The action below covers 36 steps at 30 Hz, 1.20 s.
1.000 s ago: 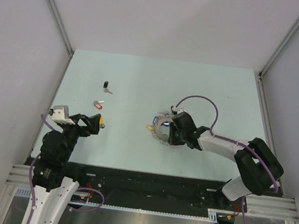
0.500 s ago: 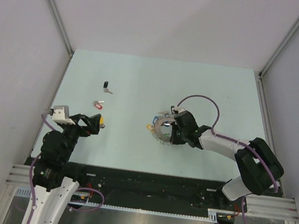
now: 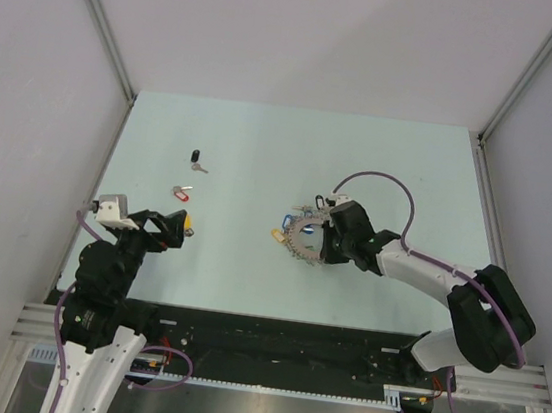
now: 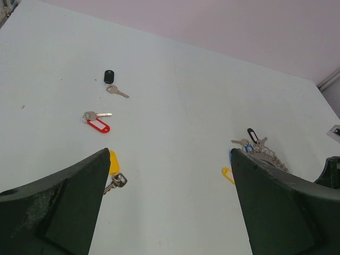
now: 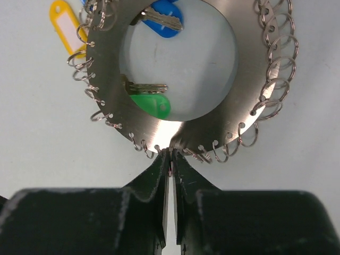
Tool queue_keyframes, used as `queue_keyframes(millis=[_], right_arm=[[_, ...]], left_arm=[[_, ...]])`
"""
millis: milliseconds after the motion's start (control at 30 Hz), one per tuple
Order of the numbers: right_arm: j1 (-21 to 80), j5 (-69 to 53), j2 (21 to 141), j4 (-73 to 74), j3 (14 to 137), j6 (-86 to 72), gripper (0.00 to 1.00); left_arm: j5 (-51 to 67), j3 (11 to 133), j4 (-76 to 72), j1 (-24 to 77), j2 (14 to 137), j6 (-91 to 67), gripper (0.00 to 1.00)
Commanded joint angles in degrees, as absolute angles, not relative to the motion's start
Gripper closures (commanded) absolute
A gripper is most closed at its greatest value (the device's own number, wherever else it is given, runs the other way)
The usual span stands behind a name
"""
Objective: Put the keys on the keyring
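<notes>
While right fingers [image 5: 151, 186] pinch keyring [image 5: 170, 134], keys [image 4: 98, 125] lie apart.

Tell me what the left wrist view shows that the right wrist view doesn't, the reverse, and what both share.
Left wrist only: three loose silver keys, the black-headed key, the red-tagged key and the yellow-tagged key. Right wrist only: the green-headed key inside the large silvery metal keyring, and the right gripper shut on its rim. Both: that keyring and its yellow tag.
</notes>
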<state>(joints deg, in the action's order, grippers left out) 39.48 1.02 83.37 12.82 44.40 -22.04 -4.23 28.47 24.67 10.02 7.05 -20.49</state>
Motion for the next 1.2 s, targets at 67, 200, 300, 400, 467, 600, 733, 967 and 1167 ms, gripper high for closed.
queue_keyframes(millis=[67, 200, 300, 400, 467, 600, 733, 967, 1167], right_arm=[[38.6, 3.7, 82.4, 15.6, 46.3, -20.6, 0.78], [40.0, 5.9, 80.5, 15.6, 46.4, -20.1, 0.73], [41.0, 6.8, 79.3, 15.6, 46.5, -19.5, 0.71], [41.7, 6.0, 79.5, 15.0, 46.5, -18.9, 0.73], [41.9, 5.2, 80.1, 14.9, 46.5, -19.2, 0.74], [42.3, 4.2, 81.8, 14.2, 46.5, -20.4, 0.75], [43.1, 3.6, 82.9, 14.3, 46.5, -20.4, 0.75], [47.5, 10.4, 83.3, 16.8, 46.5, -15.2, 0.74], [51.6, 17.5, 85.9, 16.6, 46.5, -13.3, 0.71]], left_arm=[[-3.2, 28.1, 23.2, 9.5, 7.6, -20.0, 0.0], [-3.1, 28.0, 23.2, 9.5, 7.9, -20.0, 0.0], [-3.0, 28.1, 23.2, 9.5, 7.8, -20.0, 0.0], [-3.0, 28.1, 23.2, 9.5, 7.9, -20.0, 0.0], [-3.0, 28.1, 23.2, 9.4, 8.0, -20.0, 0.0], [-2.9, 28.0, 23.2, 9.5, 8.0, -20.0, 0.0], [-2.9, 28.0, 23.2, 9.4, 8.0, -20.0, 0.0], [-2.8, 28.1, 23.0, 9.4, 7.9, -20.0, 0.0], [-2.8, 28.0, 23.0, 9.4, 7.9, -20.0, 0.0]])
